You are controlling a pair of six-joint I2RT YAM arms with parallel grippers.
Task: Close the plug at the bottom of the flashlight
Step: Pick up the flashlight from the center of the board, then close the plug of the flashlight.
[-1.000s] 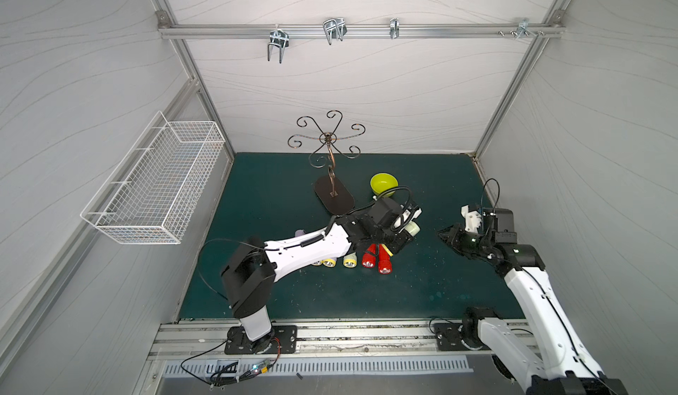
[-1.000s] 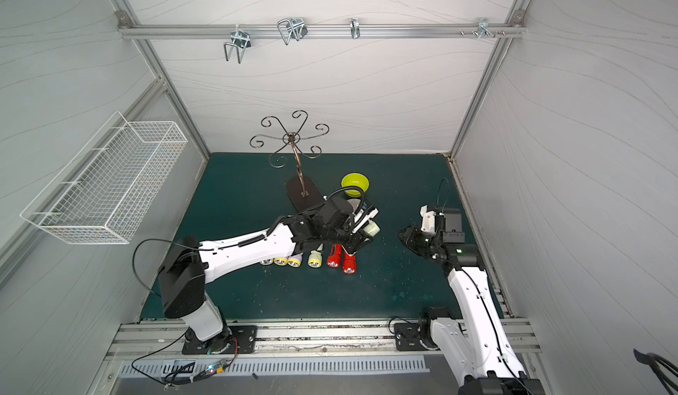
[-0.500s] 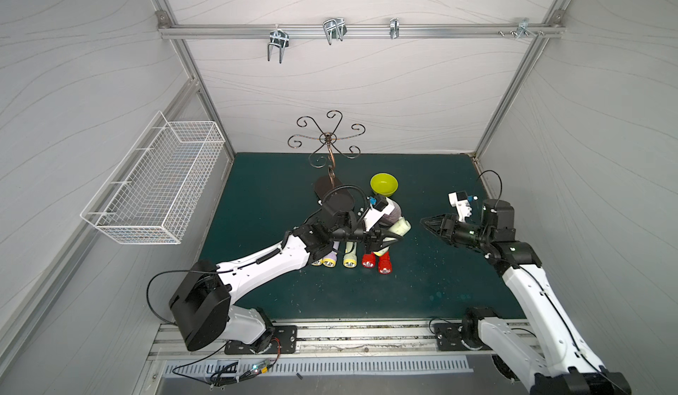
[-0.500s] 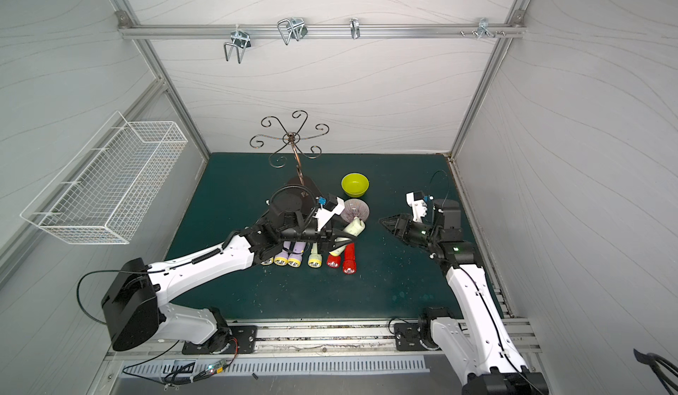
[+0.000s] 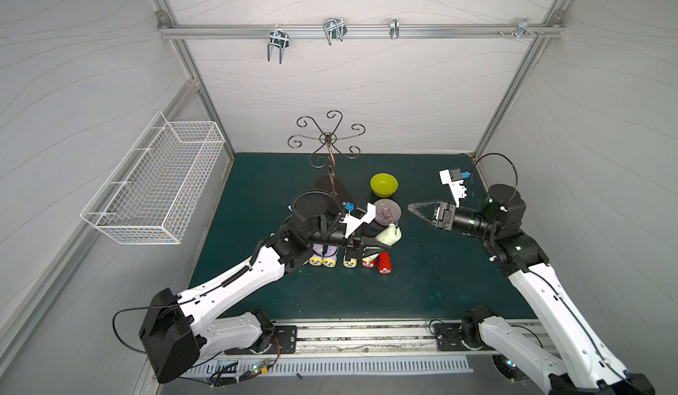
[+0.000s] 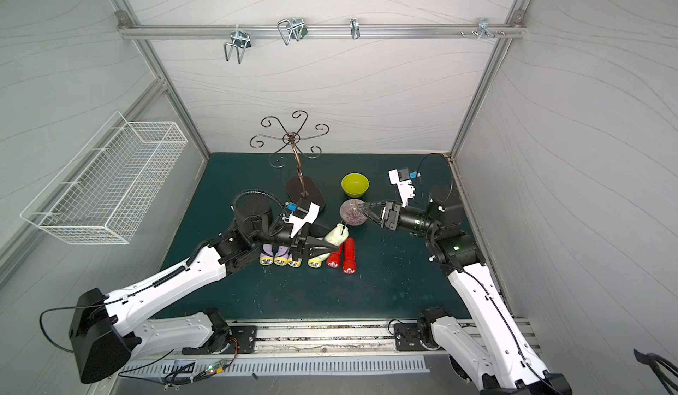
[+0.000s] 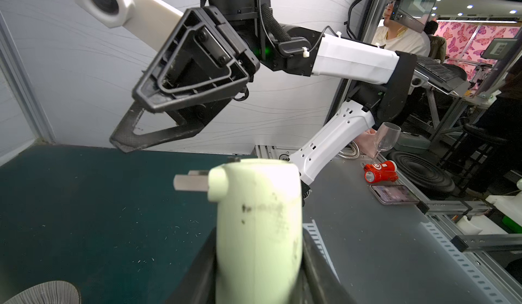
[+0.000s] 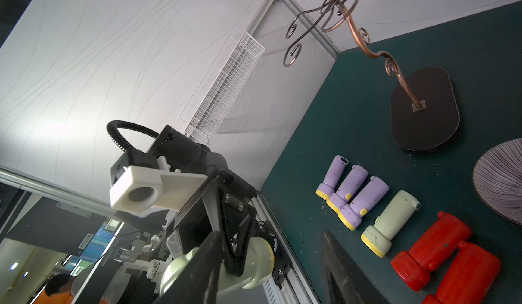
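Note:
My left gripper [image 5: 372,250] is shut on a pale green flashlight [image 5: 389,235], held above the mat over a row of other flashlights. In the left wrist view the flashlight [image 7: 258,226] points away between my fingers. Its plug [image 7: 190,182] sticks out sideways from the far end, with the metal prongs showing. My right gripper [image 5: 412,209] is open and empty, a short way right of and behind that end, with its tips pointing towards it. In the left wrist view the right gripper [image 7: 127,121] hangs just above the plug without touching it.
Several flashlights lie side by side on the green mat: purple ones [image 8: 350,192], a pale green one [image 8: 392,220] and two red ones [image 8: 435,249]. A striped plate [image 5: 387,211], a green bowl [image 5: 383,185] and a scrolled metal stand [image 5: 330,162] stand behind them. A wire basket [image 5: 157,180] hangs on the left wall.
The right gripper has opened and moved left towards the middle. The left arm has swung its elbow out towards the front left, still holding the flashlight.

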